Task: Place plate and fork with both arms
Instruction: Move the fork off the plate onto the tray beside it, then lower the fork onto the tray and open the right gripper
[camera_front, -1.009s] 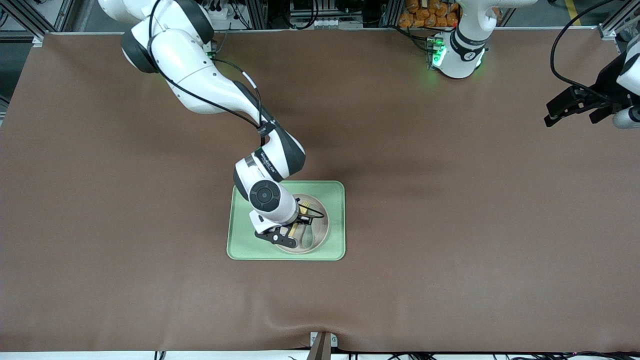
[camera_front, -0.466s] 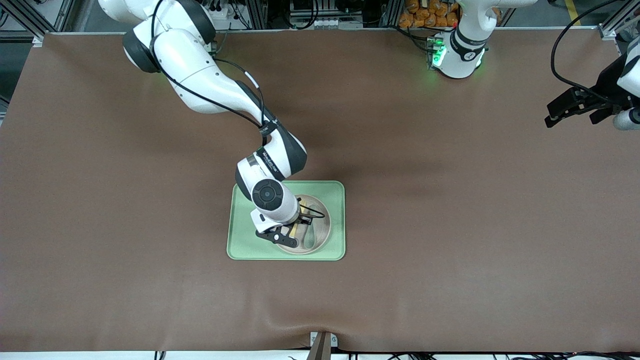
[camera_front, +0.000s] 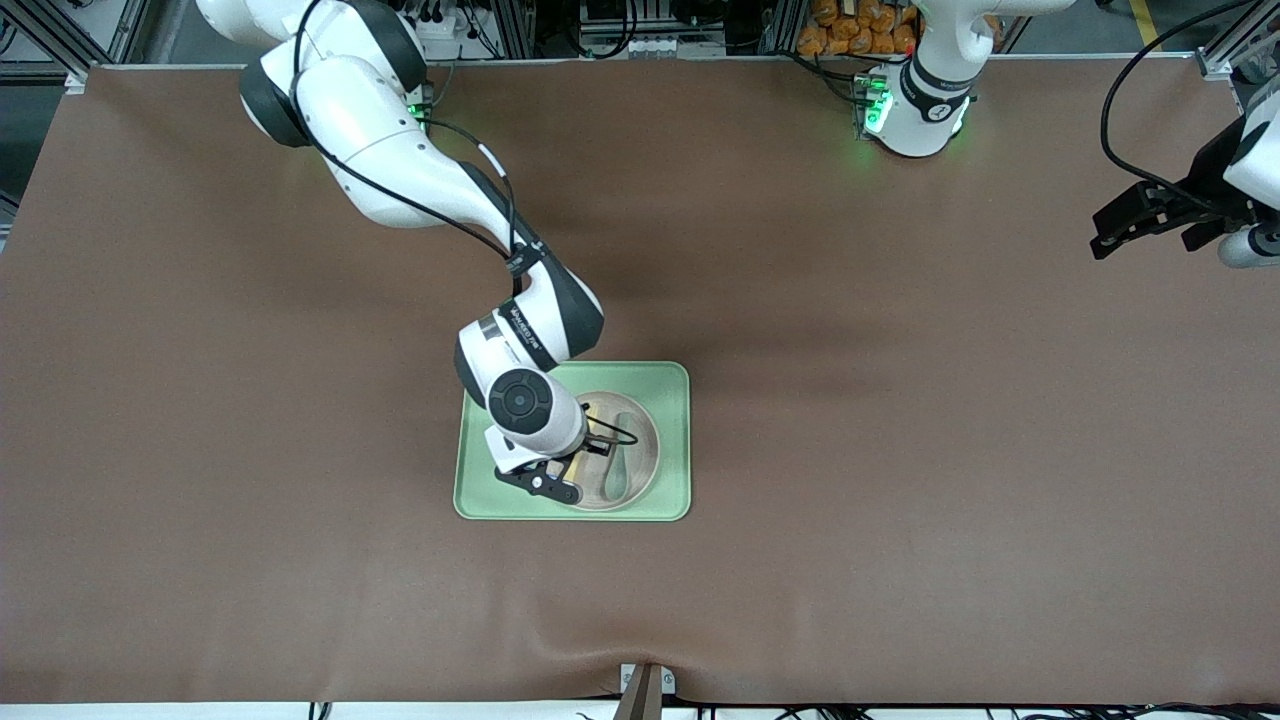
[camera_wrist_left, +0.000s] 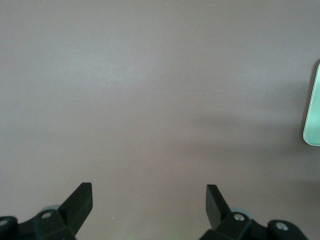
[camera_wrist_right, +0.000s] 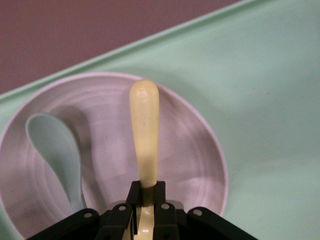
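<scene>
Desk (camera_front: 900, 450) of matte brown fills the front view, metal framing along its top edge. A light-green tray (camera_front: 672, 440) carries the round beige plate (camera_front: 640, 440) with a grey-green spoon (camera_front: 614, 478); the right gripper (camera_front: 572, 478) is over the plate. The left gripper (camera_front: 1140, 218) waits over the desk's left-arm end.

Left wrist view: jaws wide over bare desk.

Right wrist view: jaws clamp the smooth pale-yellow fork (camera_wrist_right: 144, 130) above the ridged plate.

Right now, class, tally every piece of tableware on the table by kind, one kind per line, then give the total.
Tray: 1
Plate: 1
Fork: 1
Spoon: 1
Total: 4
</scene>
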